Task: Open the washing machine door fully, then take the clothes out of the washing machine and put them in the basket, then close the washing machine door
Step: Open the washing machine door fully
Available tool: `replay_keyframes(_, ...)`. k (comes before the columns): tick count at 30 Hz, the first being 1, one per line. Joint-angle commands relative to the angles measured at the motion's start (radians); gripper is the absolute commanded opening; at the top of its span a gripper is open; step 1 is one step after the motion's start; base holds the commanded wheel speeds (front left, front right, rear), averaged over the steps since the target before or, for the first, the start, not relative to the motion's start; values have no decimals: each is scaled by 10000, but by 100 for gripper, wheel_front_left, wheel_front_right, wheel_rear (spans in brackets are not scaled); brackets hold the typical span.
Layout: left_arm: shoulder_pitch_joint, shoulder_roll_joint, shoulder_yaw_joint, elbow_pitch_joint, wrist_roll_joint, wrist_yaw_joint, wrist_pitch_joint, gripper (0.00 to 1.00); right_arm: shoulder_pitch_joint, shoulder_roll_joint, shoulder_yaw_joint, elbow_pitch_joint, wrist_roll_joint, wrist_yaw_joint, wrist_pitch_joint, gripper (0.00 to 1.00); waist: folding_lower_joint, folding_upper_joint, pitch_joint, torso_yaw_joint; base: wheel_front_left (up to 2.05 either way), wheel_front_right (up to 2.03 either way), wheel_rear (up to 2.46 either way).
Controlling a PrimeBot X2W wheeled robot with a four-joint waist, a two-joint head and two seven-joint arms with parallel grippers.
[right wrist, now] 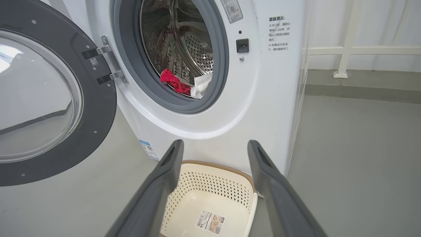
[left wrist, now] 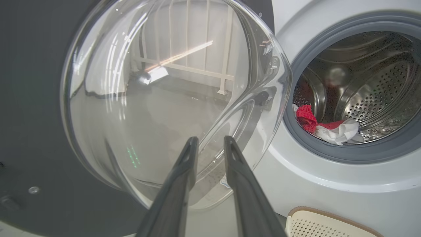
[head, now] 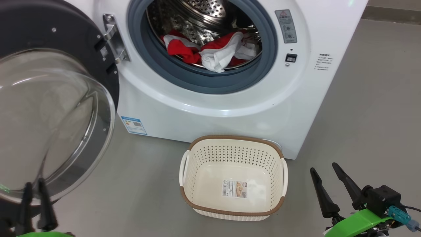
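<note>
White washing machine (head: pixel 210 112), one; basket (head: pixel 230 137), one.

The washing machine door (head: pixel 39 29) is cropped at left; the label (head: pixel 234 189) print is unreadable.

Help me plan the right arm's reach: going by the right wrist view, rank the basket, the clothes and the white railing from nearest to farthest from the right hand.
1. basket: on the floor, just below the right hand.
2. clothes: ahead, inside the washing machine drum.
3. white railing: far right, beyond the machine.
</note>
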Motion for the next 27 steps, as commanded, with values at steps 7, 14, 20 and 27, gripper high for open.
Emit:
replay_keyframes(7, 348, 264, -830, -512, -780, -49, -49, 89, -6, -83, -122, -272, -2, 63, -93, 100, 0, 0, 1, -468, 0, 0, 0)
replay_keyframes(14, 518, 263, -1271, -672, -1070, -49, -49, 100, -28, -126, -249, -307, -20, 63, -93, 100, 0, 0, 12, -980, 0, 0, 0)
replay_keyframes(20, 574, 263, -1467, -857, -1233, -49, -49, 100, -140, -159, -295, -335, -22, 63, -93, 100, 0, 0, 85, -1535, 0, 0, 0)
replay_keyframes(27, 589, 262, -1836, -952, -1324, -49, -49, 100, -222, -129, -401, -365, -35, 63, -93, 100, 0, 0, 203, -2120, 0, 0, 0)
